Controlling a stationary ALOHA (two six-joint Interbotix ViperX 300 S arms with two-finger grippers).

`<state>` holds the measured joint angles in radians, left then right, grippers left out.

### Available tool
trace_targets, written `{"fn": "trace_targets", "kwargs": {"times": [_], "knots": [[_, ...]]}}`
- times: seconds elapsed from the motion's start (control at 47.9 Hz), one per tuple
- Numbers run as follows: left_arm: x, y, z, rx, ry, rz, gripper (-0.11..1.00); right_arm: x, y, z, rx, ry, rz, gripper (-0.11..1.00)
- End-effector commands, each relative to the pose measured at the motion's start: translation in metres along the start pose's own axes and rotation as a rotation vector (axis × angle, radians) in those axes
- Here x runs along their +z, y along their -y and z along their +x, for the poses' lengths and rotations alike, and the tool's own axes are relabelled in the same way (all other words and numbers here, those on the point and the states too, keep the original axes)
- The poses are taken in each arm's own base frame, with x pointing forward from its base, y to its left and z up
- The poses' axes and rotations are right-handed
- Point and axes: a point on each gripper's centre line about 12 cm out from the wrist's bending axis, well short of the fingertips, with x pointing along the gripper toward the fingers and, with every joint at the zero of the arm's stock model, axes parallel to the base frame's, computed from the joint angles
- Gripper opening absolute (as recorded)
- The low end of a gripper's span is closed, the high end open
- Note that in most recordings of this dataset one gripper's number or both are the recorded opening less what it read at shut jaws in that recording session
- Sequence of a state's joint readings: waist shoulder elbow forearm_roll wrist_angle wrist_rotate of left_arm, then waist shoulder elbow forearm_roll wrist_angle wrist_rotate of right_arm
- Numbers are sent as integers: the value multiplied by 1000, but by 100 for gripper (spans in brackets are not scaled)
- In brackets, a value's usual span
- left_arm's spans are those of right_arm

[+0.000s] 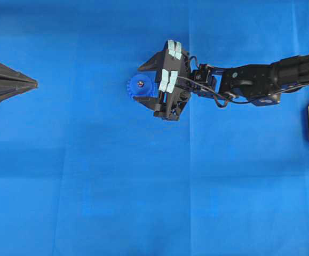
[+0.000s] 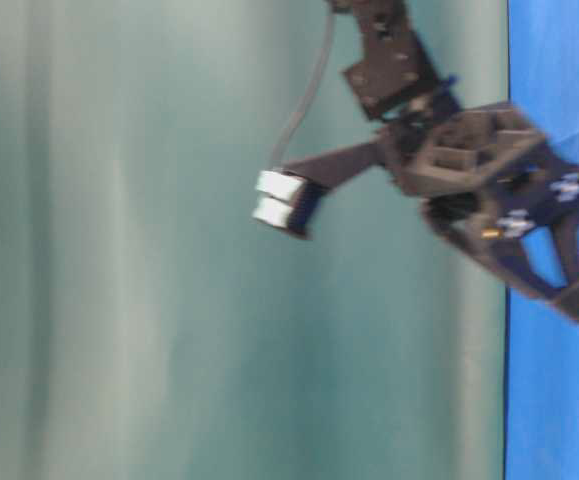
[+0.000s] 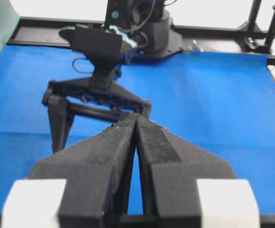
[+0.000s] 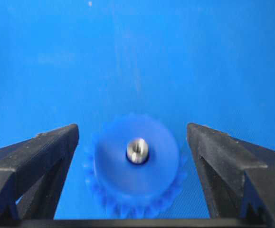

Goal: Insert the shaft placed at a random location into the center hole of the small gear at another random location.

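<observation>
Judged nearly finished, perhaps finished outright. Saw the shaft [image 4: 137, 150] standing as a shiny silver end in the center hole [image 4: 137, 152] of the small gear [image 4: 135, 164], dark ring of the hole showing just around it. Found the gear flat on the blue counter [image 1: 90, 176], toward the upper middle of the overhead view, with the same bright dot at its hub. Found the right gripper [image 4: 132, 142] spread wide, one finger on either side of the gear, neither touching it, nothing pinched. Found the left gripper [image 3: 136, 124] pressed together and empty, well apart at the counter's left edge. Could not tell how deep the shaft sat. Left to do, by this reading: withdrawing the right arm without nudging the gear.
</observation>
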<state>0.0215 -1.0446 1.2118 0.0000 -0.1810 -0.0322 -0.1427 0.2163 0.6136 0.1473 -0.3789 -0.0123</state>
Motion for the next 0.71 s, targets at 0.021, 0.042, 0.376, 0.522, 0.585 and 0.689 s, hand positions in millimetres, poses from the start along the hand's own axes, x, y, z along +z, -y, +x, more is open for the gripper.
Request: {"fn": "trace_targets", "kwargs": {"times": [0.021, 0.042, 0.376, 0.522, 0.585, 0.689], "knots": [[5, 0, 1, 2, 15, 2, 0, 34, -5, -18, 15, 77, 1, 84], [5, 0, 1, 2, 15, 2, 0, 39, -5, -21, 17, 88, 2, 84], [5, 0, 1, 2, 15, 2, 0, 71, -9, -50, 33, 134, 5, 83], [5, 0, 1, 2, 15, 0, 0, 71, -9, -51, 33, 136, 5, 83], [5, 0, 1, 2, 15, 0, 0, 71, -10, -51, 36, 135, 4, 83], [5, 0, 1, 2, 15, 0, 0, 68, -11, -55, 38, 132, 3, 83]]}}
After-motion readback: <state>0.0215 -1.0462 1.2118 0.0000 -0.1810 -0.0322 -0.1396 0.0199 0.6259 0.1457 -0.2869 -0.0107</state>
